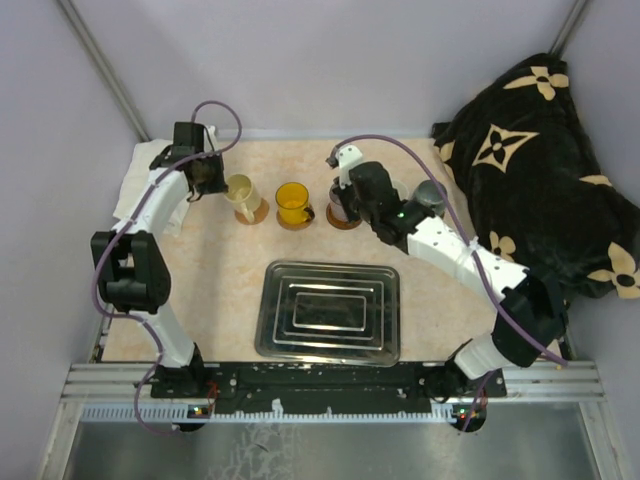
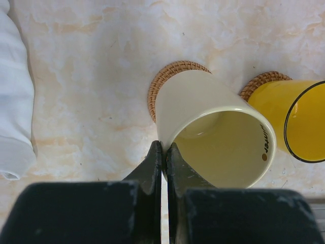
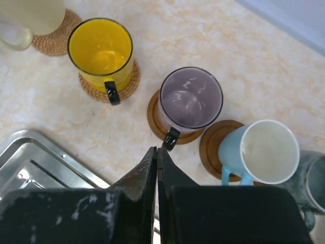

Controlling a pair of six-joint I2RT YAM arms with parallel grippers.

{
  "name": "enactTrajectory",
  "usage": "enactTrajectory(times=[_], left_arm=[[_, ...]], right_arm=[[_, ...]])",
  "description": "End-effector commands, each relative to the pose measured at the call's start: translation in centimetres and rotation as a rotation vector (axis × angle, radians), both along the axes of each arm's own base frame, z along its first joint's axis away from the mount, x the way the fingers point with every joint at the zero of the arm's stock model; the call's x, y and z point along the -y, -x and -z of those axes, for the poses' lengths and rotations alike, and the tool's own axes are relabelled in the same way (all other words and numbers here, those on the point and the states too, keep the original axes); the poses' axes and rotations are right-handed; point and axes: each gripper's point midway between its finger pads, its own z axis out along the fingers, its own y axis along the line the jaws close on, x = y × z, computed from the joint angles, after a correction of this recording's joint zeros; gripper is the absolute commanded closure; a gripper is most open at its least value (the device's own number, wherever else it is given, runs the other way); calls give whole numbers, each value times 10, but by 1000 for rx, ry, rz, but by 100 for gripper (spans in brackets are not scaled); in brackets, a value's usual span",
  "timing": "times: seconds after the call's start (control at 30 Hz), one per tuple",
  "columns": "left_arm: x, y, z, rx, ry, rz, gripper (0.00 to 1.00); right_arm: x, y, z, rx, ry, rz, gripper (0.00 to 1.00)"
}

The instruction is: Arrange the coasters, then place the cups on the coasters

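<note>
My left gripper (image 2: 163, 147) is shut on the rim of the cream cup (image 2: 213, 132), one finger inside and one outside. That cup leans toward the gripper, its base over a woven coaster (image 2: 167, 76). Beside it the yellow cup (image 2: 299, 117) stands on another woven coaster (image 2: 264, 79). My right gripper (image 3: 156, 150) is shut and holds nothing, its tips just short of the handle of the purple cup (image 3: 191, 97), which sits on a wooden coaster (image 3: 155, 119). The light-blue cup (image 3: 266, 151) rests on a dark coaster (image 3: 213, 142). A grey-green cup (image 3: 315, 188) is at the right edge.
A rectangular steel tray (image 1: 328, 310) lies in front of the row of cups. A black patterned blanket (image 1: 540, 170) is heaped at the right, and a white cloth (image 1: 135, 185) lies at the left edge, behind the left arm.
</note>
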Motion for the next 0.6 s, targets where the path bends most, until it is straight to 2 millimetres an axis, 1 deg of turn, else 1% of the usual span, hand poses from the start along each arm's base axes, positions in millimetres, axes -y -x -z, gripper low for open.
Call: enactTrajectory(times=[0.0, 0.13, 0.27, 0.57], left_arm=[[0, -12, -17, 35, -11, 28, 100], [1, -18, -14, 19, -20, 46, 100], [0, -20, -7, -19, -33, 60, 100], [-3, -29, 2, -68, -64, 70, 100]], right_arm=[[15, -14, -54, 154, -83, 99, 99], [19, -15, -60, 171, -95, 119, 98], [20, -15, -61, 170, -103, 129, 98], [20, -15, -57, 164, -102, 137, 98]])
